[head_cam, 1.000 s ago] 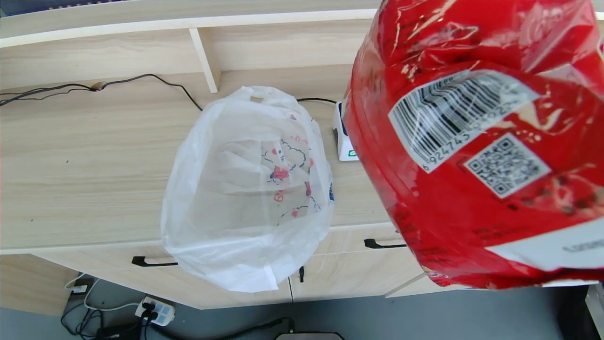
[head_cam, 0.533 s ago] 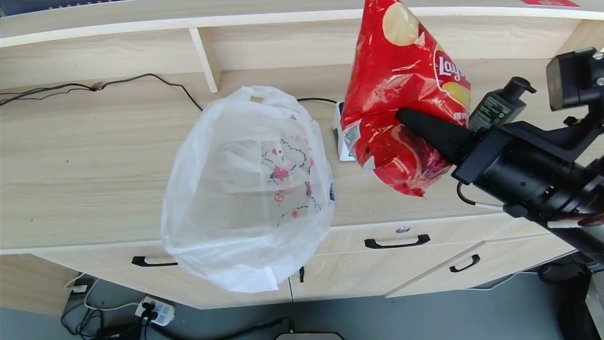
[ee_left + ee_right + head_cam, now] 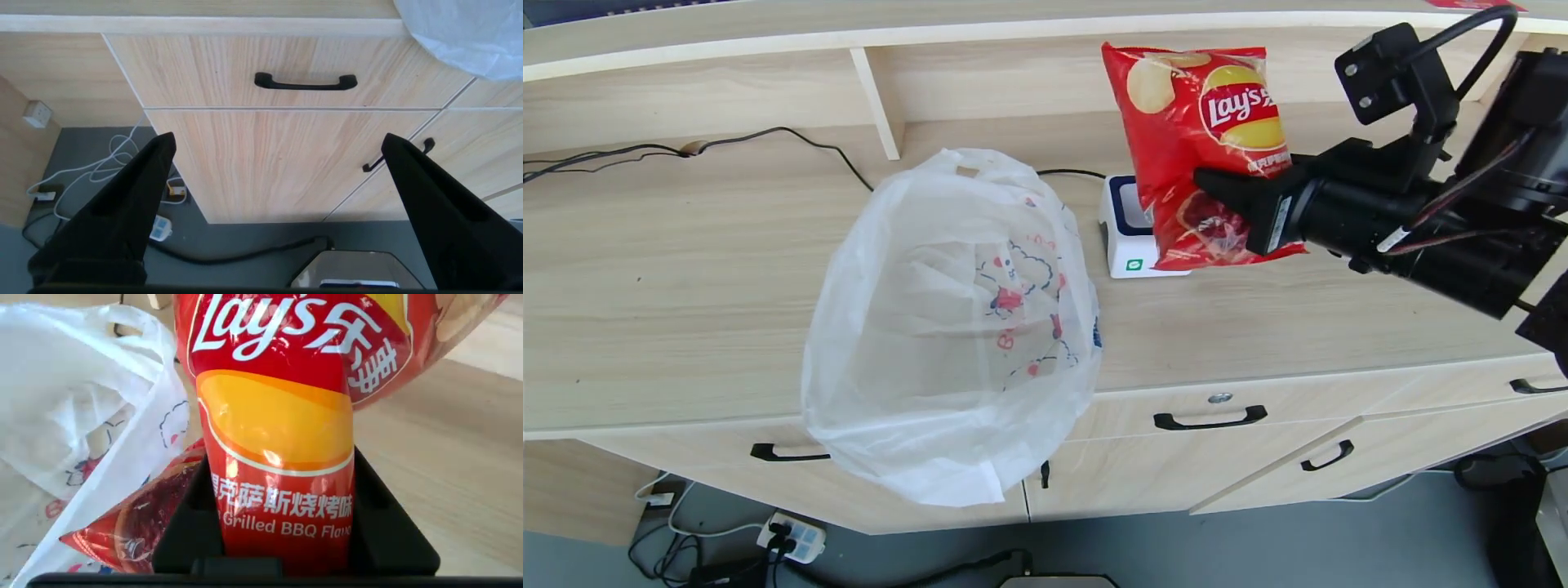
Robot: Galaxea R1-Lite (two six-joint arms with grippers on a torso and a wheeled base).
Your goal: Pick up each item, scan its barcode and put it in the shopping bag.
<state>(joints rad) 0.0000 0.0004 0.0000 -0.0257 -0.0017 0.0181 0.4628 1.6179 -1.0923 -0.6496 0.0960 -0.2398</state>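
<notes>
You had the right tool [image 3: 1217,208] clamped on the shiny red chip bag [image 3: 1201,106], upright just by the small white scanner box [image 3: 1123,237] on the desk [image 3: 686,286], I'd guess to get it scanned.

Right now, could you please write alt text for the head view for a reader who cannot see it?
The right claw holds a red chip bag upright at a small white scanner on a wooden counter. To its left, an open white shopping bag overhangs the counter's front edge, above drawers with black handles.
</notes>
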